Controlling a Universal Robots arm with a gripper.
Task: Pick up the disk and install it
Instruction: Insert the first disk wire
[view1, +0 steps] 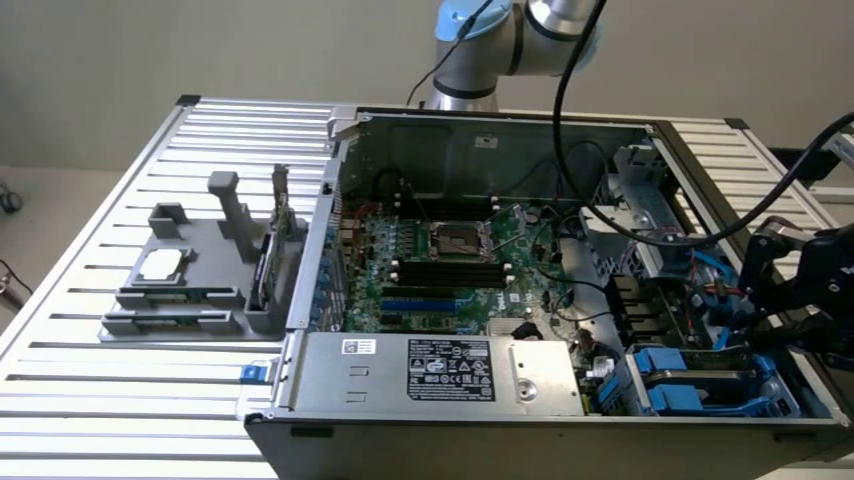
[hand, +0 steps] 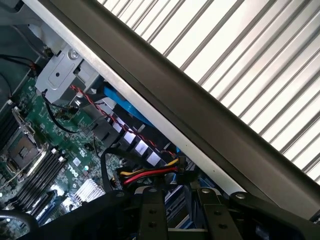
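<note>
Claw (hand: 183, 217) hangs near one disk (view1: 705, 377) — inside one open case (view1: 400, 440).

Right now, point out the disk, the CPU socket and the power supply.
disk (view1: 701, 385): exterior view, middle, within its blue carrier.
CPU socket (view1: 450, 240): exterior view, socket centre.
power supply (view1: 447, 368): exterior view, its printed label.

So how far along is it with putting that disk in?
The disk in its blue carrier already lies in the computer case's drive-bay corner. The hand hangs close by it. Whether the disk is pushed fully home, I can't tell.
</note>
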